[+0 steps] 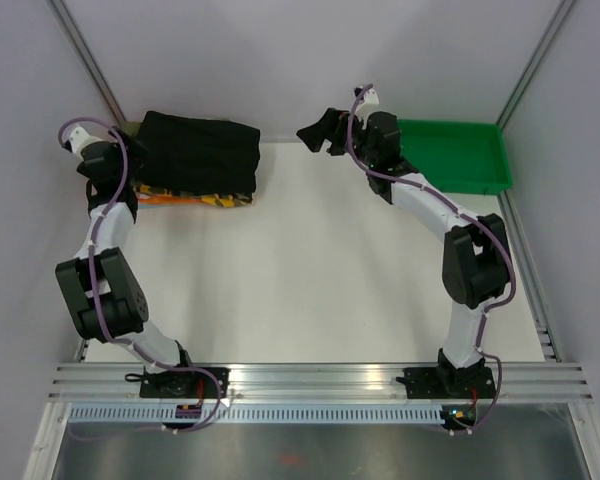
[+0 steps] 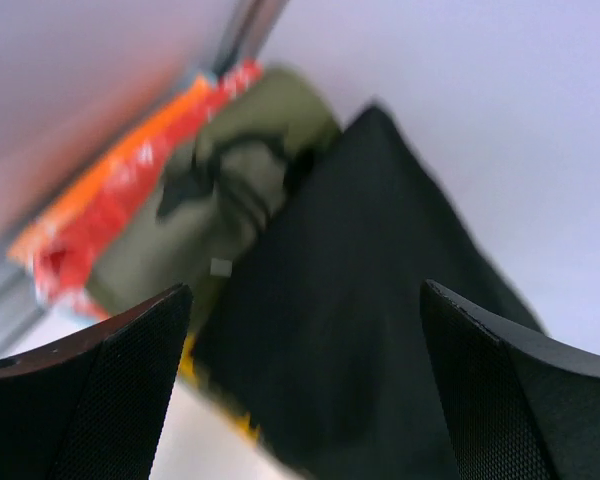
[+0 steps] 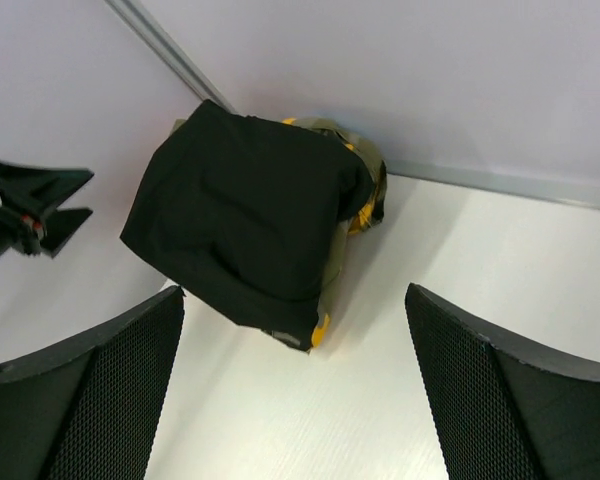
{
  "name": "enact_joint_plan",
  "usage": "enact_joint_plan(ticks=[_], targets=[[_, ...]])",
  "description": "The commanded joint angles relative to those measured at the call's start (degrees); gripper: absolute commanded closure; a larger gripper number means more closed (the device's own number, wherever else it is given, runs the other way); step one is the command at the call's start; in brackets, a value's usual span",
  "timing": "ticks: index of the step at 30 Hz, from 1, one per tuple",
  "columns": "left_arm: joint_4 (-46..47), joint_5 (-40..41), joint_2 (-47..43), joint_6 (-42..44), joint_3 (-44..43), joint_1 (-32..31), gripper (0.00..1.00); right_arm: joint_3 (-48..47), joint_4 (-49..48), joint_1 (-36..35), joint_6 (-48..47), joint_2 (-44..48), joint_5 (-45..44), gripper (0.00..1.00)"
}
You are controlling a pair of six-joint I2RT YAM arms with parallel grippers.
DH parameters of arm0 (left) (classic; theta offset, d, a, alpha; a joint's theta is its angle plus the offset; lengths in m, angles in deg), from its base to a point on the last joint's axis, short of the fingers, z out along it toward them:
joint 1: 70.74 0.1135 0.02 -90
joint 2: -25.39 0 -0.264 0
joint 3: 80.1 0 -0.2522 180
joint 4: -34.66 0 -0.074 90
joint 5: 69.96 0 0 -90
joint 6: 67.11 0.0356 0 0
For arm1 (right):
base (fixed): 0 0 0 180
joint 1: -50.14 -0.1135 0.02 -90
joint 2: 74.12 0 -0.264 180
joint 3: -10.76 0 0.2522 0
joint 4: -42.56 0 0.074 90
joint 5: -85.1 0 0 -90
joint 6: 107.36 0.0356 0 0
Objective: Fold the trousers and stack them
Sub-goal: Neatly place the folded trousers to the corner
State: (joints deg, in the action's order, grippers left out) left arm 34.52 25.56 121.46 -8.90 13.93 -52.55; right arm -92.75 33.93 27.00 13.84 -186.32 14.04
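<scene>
Left tool (image 2: pixel 305 290) and right tool (image 3: pixel 292 292) gape wide (both empty); trousers (image 1: pixel 200 150) untouched.

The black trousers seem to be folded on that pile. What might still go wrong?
1. The open left gripper hangs close beside the trousers; pulling away, it might snag the fabric and undo the fold.
2. The trousers lie slightly askew on the camouflage garment, so a nudge might slide them off.

top: overhead, whole table (image 1: pixel 310 280); wrists: both face trousers (image 3: pixel 240 210); left nearer
</scene>
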Motion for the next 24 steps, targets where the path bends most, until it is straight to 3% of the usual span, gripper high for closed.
enact_joint_plan(ticks=[1, 7, 12, 18, 24], targets=[[-1.67, -8.75, -8.87, 1.47, 5.13, -0.09, 0.00, -0.50, 8.47, 0.02, -1.40, 9.63, -4.25, 0.02], [-12.82, -16.85, -23.46, 6.91, 11.47, -4.39, 0.00, 2.21, 24.84, 0.02, -5.79, 19.99, -15.14, 0.02], [-24.42, -22.38, -30.05, 11.57, 9.63, -11.06, 0.00, 13.54, 25.82, 0.02, -6.94, 32.10, -22.45, 0.02], [-31.73, -28.10, -38.40, 13.59, 11.29, -12.83, 0.00, 24.26, 30.74, 0.02, -8.27, 45.19, -32.02, 0.02], [-40.86, -24.41, -46.85, 15.88, 10.15, -15.20, 0.00, 33.32, 32.50, 0.02, -7.56, 57.87, -33.61, 0.02]])
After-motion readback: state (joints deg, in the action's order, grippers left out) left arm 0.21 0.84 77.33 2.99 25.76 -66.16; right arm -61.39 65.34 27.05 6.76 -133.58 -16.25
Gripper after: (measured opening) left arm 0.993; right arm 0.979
